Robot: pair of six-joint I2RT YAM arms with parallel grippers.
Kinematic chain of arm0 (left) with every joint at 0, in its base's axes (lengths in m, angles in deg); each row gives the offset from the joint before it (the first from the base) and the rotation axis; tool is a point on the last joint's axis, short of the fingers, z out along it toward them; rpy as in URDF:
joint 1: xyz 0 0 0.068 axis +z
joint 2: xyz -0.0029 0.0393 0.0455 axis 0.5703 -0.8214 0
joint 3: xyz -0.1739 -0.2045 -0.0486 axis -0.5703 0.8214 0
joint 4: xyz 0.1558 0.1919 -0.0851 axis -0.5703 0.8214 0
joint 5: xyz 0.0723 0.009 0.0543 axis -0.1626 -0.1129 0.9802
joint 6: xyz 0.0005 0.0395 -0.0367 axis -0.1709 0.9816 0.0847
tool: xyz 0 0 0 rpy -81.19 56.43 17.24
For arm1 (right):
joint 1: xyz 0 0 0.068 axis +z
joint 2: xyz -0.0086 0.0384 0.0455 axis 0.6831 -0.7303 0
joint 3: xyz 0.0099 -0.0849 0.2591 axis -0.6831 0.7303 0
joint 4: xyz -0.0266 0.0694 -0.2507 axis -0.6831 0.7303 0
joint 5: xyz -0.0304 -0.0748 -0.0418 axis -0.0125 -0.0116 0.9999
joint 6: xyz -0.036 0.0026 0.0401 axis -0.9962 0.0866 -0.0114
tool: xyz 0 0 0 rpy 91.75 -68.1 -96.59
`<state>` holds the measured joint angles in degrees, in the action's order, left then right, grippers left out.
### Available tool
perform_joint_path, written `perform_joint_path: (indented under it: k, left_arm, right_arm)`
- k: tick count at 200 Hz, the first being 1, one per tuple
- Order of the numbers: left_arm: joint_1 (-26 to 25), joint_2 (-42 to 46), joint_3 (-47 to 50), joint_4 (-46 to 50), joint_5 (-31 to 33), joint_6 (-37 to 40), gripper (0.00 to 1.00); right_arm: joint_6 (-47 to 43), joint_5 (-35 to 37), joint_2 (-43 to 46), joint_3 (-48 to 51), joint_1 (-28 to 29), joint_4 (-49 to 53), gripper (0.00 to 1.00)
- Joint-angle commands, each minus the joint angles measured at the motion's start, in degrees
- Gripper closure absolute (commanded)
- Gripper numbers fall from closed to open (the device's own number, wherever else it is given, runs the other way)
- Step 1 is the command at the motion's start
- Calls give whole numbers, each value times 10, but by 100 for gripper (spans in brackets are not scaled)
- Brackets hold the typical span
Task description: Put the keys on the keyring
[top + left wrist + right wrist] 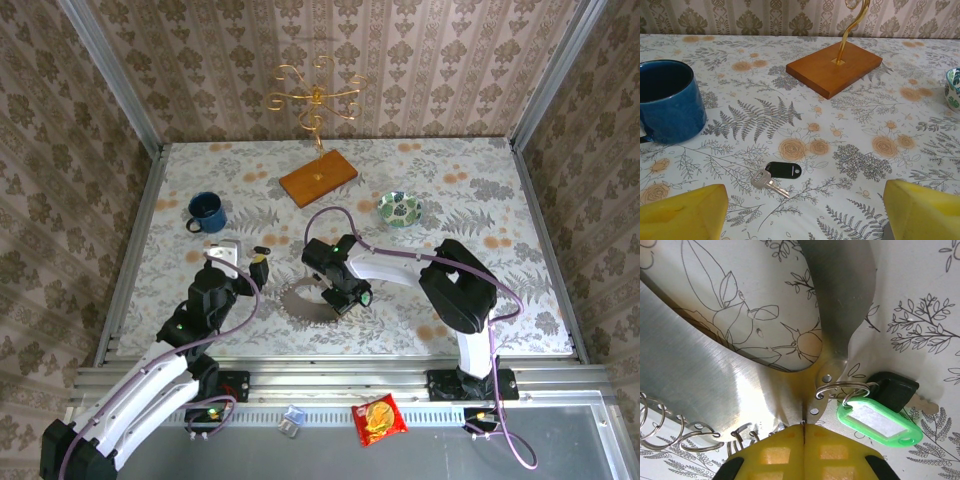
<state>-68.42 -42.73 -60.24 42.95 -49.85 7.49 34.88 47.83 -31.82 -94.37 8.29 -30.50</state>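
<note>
The keyring (715, 370) is a flat shiny metal plate lined with several wire rings; it also lies mid-table (300, 300). A split ring (842, 389) through one of its holes carries a green tag (877, 422) and a black-headed key (896, 390). My right gripper (804, 429) is shut, its yellow fingertips meeting at the plate's near edge (350, 297); I cannot tell if they pinch it. A silver key with a black tag (781, 171) lies flat on the cloth (262, 251). My left gripper (802, 220) stands open just short of that key, nothing between its fingers (247, 268).
A blue mug (667, 100) stands at the left (205, 211). A wooden base with a gold wire stand (835, 67) is at the back centre (318, 178). A green patterned bowl (400, 209) sits at the right. A snack packet (380, 418) lies on the front ledge.
</note>
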Motion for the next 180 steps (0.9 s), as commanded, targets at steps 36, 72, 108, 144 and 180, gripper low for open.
perform_joint_path:
  k: [36,72,108,144,180]
  left_arm:
    - [3,7,-21,2,-27,26,21]
    - [3,9,-25,-23,-80,53,26]
    - [3,10,-39,-36,-158,103,33]
    - [2,10,-57,-17,-247,156,45]
    - [-6,9,-64,-7,-359,199,52]
  right_arm:
    - [-32,31,76,-5,3,-12,100]
    - [-64,4,148,13,3,-67,100]
    - [-112,-77,209,40,-6,-142,100]
    - [-172,-166,256,70,-22,-208,100]
    - [-221,-220,284,104,-31,-271,100]
